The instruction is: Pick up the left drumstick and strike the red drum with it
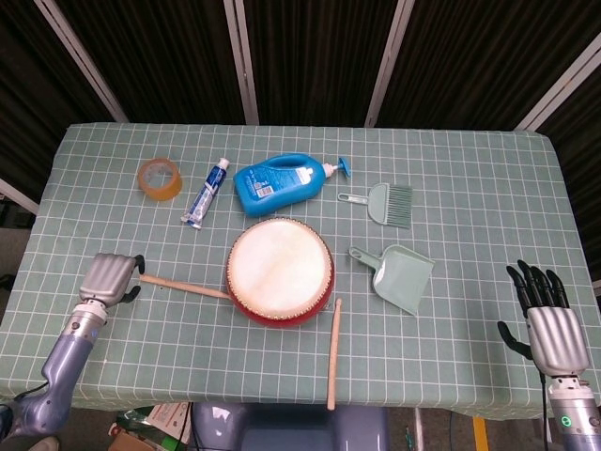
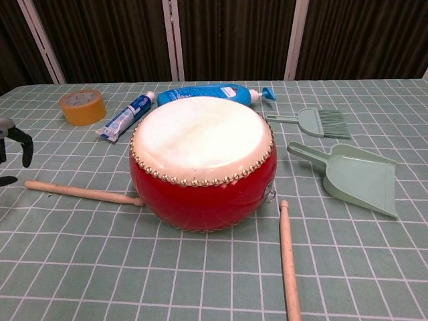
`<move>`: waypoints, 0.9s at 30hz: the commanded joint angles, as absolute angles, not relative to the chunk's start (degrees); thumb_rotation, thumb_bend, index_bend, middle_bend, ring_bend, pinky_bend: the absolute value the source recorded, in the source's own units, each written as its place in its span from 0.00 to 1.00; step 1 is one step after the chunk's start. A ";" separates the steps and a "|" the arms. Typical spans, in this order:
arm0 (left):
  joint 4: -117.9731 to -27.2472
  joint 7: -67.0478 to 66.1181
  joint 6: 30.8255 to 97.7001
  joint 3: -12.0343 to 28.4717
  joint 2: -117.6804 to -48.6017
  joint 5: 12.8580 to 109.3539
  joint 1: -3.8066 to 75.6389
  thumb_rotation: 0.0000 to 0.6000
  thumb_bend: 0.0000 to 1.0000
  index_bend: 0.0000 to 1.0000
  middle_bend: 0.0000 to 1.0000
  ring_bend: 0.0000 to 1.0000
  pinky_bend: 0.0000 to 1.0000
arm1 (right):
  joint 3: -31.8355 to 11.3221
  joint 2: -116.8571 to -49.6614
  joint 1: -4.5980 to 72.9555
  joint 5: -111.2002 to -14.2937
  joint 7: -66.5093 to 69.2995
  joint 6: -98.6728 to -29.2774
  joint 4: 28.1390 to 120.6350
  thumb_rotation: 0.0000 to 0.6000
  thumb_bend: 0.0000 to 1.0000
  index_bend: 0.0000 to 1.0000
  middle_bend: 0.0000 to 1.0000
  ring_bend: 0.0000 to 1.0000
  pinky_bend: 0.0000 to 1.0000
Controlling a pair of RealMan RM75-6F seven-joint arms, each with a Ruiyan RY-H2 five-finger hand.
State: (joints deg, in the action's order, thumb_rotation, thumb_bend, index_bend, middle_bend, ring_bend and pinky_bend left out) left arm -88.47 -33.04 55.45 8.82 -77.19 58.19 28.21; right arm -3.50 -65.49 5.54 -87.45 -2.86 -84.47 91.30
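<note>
The red drum with a pale skin stands mid-table. The left drumstick lies flat to its left, its inner end touching the drum's side. My left hand hovers just beyond the stick's outer end, fingers apart and holding nothing; only its fingertips show at the chest view's left edge. A second drumstick lies in front of the drum on the right. My right hand stays over the table near its right edge, fingers spread, empty.
Behind the drum lie a tape roll, a toothpaste tube and a blue bottle. A green brush and a dustpan sit to the drum's right.
</note>
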 commanded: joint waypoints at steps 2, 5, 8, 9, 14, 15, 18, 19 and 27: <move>-86.44 -36.19 54.25 8.37 -80.01 55.34 30.60 1.00 0.30 0.47 1.00 1.00 0.98 | -3.50 -65.50 5.53 -87.44 -2.59 -84.49 91.39 1.00 0.35 0.00 0.00 0.00 0.00; -85.47 -37.02 54.30 8.26 -81.58 54.71 31.60 1.00 0.31 0.48 1.00 1.00 0.98 | -3.49 -65.51 5.57 -87.40 -2.37 -84.40 91.45 1.00 0.35 0.00 0.00 0.00 0.00; -84.50 -37.87 54.04 8.05 -82.88 53.76 32.53 1.00 0.32 0.48 1.00 1.00 0.98 | -3.48 -65.46 5.54 -87.32 -2.13 -84.38 91.58 1.00 0.35 0.00 0.00 0.00 0.00; -84.22 -38.17 54.03 7.96 -83.22 53.54 32.78 1.00 0.32 0.48 1.00 1.00 0.98 | -3.50 -65.45 5.53 -87.29 -2.07 -84.39 91.60 1.00 0.35 0.00 0.00 0.00 0.00; -83.19 -39.22 54.19 7.54 -84.68 52.37 33.84 1.00 0.32 0.48 1.00 1.00 0.99 | -3.55 -65.41 5.53 -87.14 -1.77 -84.36 91.62 1.00 0.35 0.00 0.00 0.00 0.00; -82.89 -39.45 54.27 7.42 -84.94 52.16 34.05 1.00 0.32 0.48 1.00 1.00 0.98 | -3.57 -65.38 5.53 -87.12 -1.72 -84.36 91.64 1.00 0.35 0.00 0.00 0.00 0.00; -81.85 -39.69 54.41 7.18 -85.57 51.75 34.48 1.00 0.32 0.48 1.00 1.00 0.98 | -3.51 -65.35 5.48 -87.05 -1.56 -84.30 91.80 1.00 0.35 0.00 0.00 0.00 0.00; -81.51 -39.66 54.37 7.17 -85.77 51.58 34.61 1.00 0.32 0.48 1.00 1.00 0.98 | -3.49 -65.33 5.47 -87.00 -1.54 -84.27 91.86 1.00 0.35 0.00 0.00 0.00 0.00; -79.07 -39.67 53.41 7.09 -87.64 49.44 36.04 1.00 0.32 0.48 1.00 1.00 0.98 | -3.63 -65.23 5.42 -86.58 -1.23 -84.20 92.16 1.00 0.35 0.00 0.00 0.00 0.00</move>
State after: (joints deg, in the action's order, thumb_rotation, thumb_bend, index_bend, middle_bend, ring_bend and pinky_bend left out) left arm -79.22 -39.59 53.56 7.17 -87.46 49.62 35.88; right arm -3.63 -65.23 5.42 -86.59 -1.24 -84.21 92.17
